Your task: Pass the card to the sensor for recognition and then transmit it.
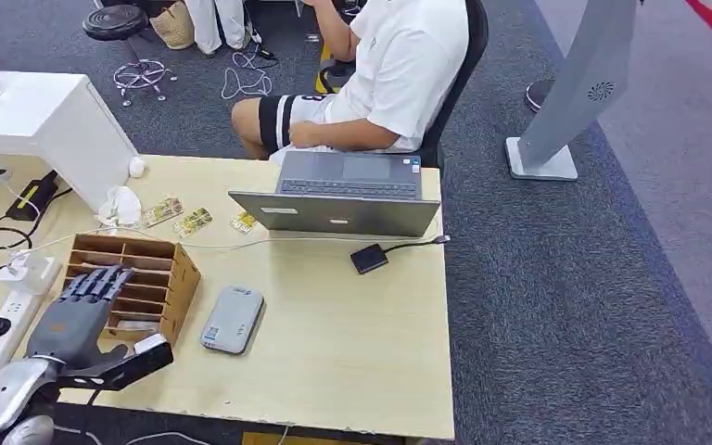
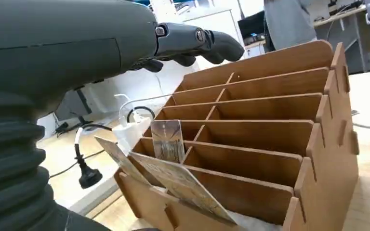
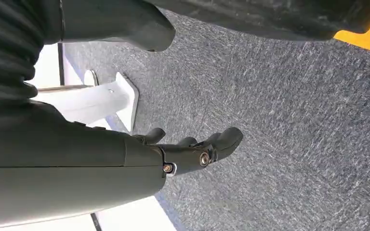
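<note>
In the head view, lower left, the left hand (image 1: 82, 311) hovers over the rack (image 1: 162, 269), fingers spread, holding nothing. The left wrist view shows a card (image 2: 167, 139) upright in a low-centre slot. In the right wrist view the right hand (image 3: 192, 149) hangs empty above carpet (image 3: 294, 120), fingers loosely extended.

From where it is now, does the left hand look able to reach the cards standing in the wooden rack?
Probably yes. The left hand hovers over the wooden rack with fingers extended and holding nothing, and the cards stand in its near slots with their top edges exposed. Nothing blocks the way down.
</note>
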